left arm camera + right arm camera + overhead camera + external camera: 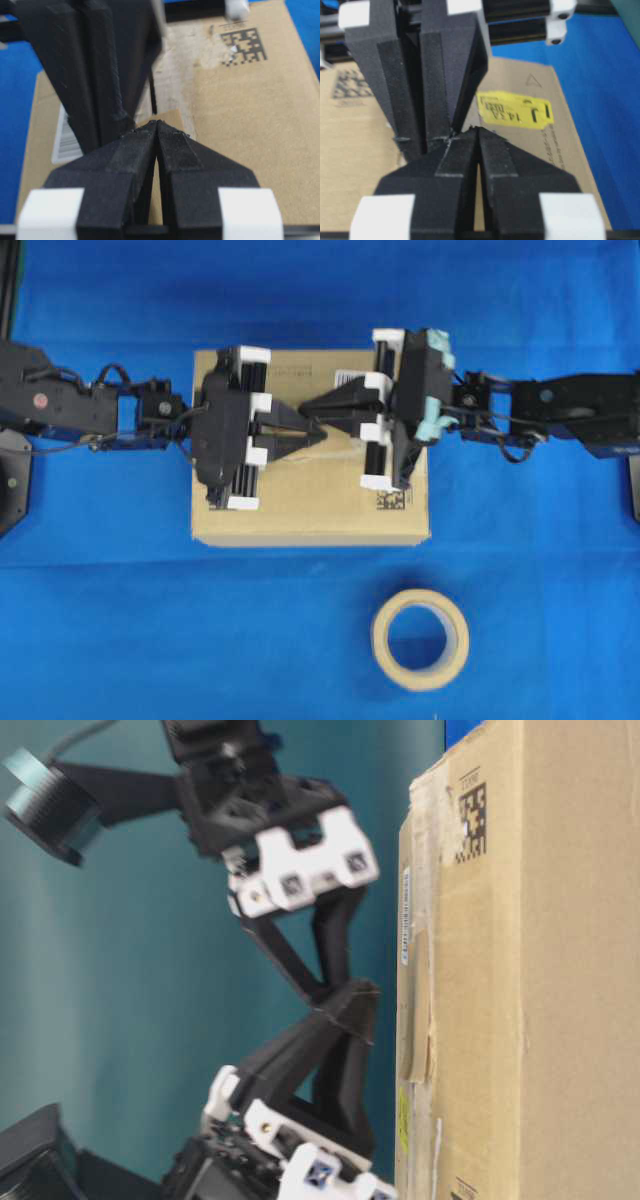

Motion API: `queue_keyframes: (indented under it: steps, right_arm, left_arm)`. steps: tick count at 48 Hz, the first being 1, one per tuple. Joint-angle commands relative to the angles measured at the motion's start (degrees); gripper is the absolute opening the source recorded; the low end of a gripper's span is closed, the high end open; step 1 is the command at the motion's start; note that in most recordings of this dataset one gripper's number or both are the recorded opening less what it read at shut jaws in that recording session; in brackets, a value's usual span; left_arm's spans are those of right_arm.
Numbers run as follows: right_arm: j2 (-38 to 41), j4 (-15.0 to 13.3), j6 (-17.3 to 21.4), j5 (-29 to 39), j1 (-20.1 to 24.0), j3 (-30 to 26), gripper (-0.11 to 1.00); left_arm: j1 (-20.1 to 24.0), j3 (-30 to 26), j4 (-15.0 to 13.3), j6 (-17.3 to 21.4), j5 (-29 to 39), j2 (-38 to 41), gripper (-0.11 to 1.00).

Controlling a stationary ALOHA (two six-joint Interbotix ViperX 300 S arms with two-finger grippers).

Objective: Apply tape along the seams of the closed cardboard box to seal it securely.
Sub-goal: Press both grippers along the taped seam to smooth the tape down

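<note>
The cardboard box [310,510] lies flat in the middle, and both grippers meet over its top. My left gripper [322,430] is shut with nothing between its fingers. My right gripper [303,408] is shut too, its tips crossing just beside the left ones. In the left wrist view a small tan piece of tape [172,117] lies across the pale torn strip, just past the left gripper [158,122]. The dark seam [152,95] runs on beyond it. In the right wrist view the shut right gripper [479,129] sits near the yellow sticker [515,110]. From table level both sets of tips hang slightly off the box top [410,1020].
A beige tape roll [420,640] lies on the blue cloth in front of the box. A white barcode label [350,375] and a black data code [392,502] mark the box top. Blue cloth [100,590] surrounds the box.
</note>
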Motion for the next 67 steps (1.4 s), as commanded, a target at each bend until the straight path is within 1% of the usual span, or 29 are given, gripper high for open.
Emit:
queue_keyframes:
  steps: [1,12,21,32,37,47,56,63,67]
  right_arm:
    - [1.1,0.1,0.3,-0.4,0.2,-2.1,-0.01]
    - [4.1,0.3,1.1,-0.4,0.3,-2.3,-0.01]
    - [4.4,1.5,1.2,1.1,0.9,-0.4,-0.01]
    - [2.5,3.6,1.2,2.3,1.0,4.1,-0.01]
    - [1.1,4.8,1.2,1.9,1.0,6.7,-0.01]
    - [-1.4,6.8,1.2,0.8,1.1,10.6,-0.01]
    - [-2.8,6.8,1.1,-0.3,1.2,10.8,-0.01]
    - [-6.1,6.5,-0.1,-0.1,1.5,9.5,-0.01]
    - [-8.0,5.7,-0.7,0.1,1.6,8.4,-0.01]
  left_arm:
    - [0.3,-0.5,-0.2,-0.9,-0.6,-0.1,0.00]
    - [1.2,2.0,-0.2,-5.1,-0.8,0.5,0.00]
    - [2.8,4.7,-0.2,-8.2,-0.8,0.5,0.00]
    - [4.4,8.1,-0.2,-11.2,-2.0,0.8,0.00]
    - [4.7,9.7,-0.3,-11.7,-2.6,0.7,0.00]
    - [5.1,12.3,-0.3,-14.3,-2.7,-0.1,0.00]
    - [4.8,12.7,-0.3,-14.8,-2.6,-1.1,0.00]
    - [2.9,10.5,-0.2,-14.1,-2.5,-4.0,0.00]
    - [1.5,8.3,0.0,-13.2,-2.5,-6.0,0.00]
